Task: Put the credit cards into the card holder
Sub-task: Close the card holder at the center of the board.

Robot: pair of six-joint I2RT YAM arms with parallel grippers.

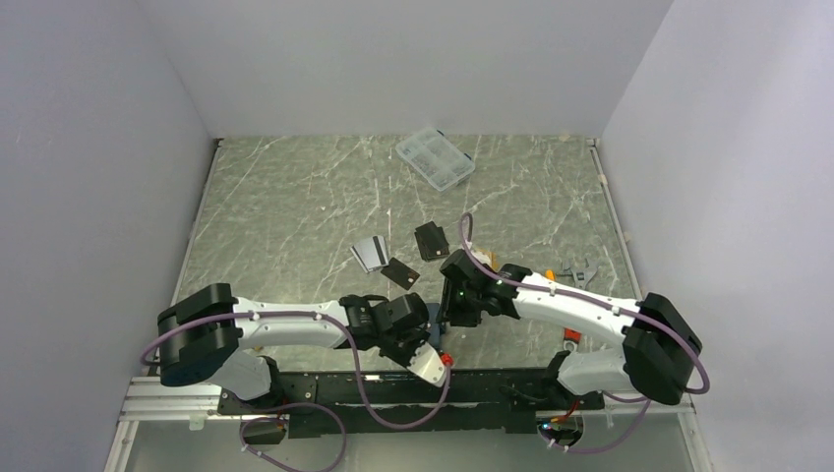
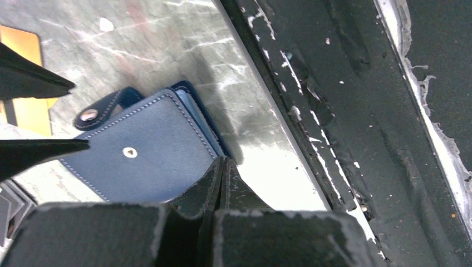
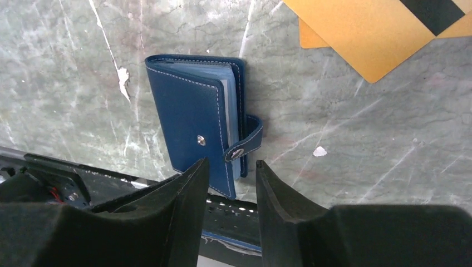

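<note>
The navy card holder (image 3: 192,114) lies folded near the table's near edge, its snap tab (image 3: 247,142) undone. My right gripper (image 3: 232,172) is open, and its fingers straddle the holder's lower corner and tab. My left gripper (image 2: 222,167) is shut with nothing between its fingers. Its tips rest right at the card holder's (image 2: 139,150) edge, and I cannot tell if they touch. Two orange-gold credit cards (image 3: 367,28) lie overlapped beyond the holder. Several silver cards (image 1: 371,253) and black cards (image 1: 400,271) (image 1: 431,240) lie mid-table. In the top view both grippers hide part of the holder.
A clear compartment box (image 1: 436,158) stands at the back. Tools lie behind and in front of the right arm. The black frame rail (image 2: 345,111) runs along the table's near edge, close in front of the holder.
</note>
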